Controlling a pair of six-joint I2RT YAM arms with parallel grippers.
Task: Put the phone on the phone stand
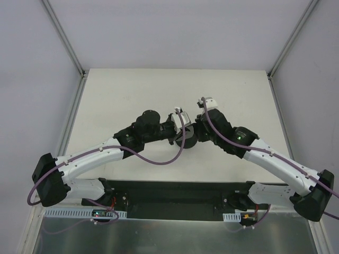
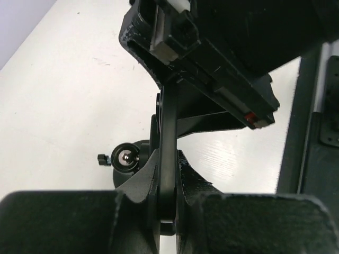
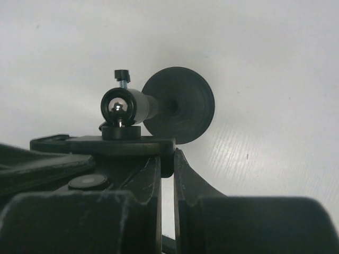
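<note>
Two arms meet over the middle of the white desk [image 1: 159,90], right above the phone stand [image 3: 178,103]. The stand is black except for its shiny metal ball: a round disc base and a short stem leading to a ball joint [image 3: 118,106], with a small thumbscrew [image 3: 122,75] sticking out of the joint's housing. From the right wrist the disc shows almost face-on with the stem running off to one side. I cannot tell whether the stand is upright or tipped.

The phone [image 2: 168,127] is not seated on the stand. The stand's holder plate is just beside the ball joint and appears edge-on in the left wrist view as a thin dark strip. The left gripper [image 2: 168,177] has its fingers [image 2: 142,182] clamped on the near end of the plate, one against each face.

The right gripper [image 3: 167,177] reaches in from the other side of the stand. Its fingers [image 3: 189,182] are drawn close, with only a slit between them, and the plate's end corner is caught at their tips. In that view the plate runs as a flat bar directly under the ball joint's housing, touching it or very nearly.

From overhead, the stand's dark disc shows just on the arm-base side of the two grippers. A purple cable [image 1: 159,161] loops along each arm.
</note>
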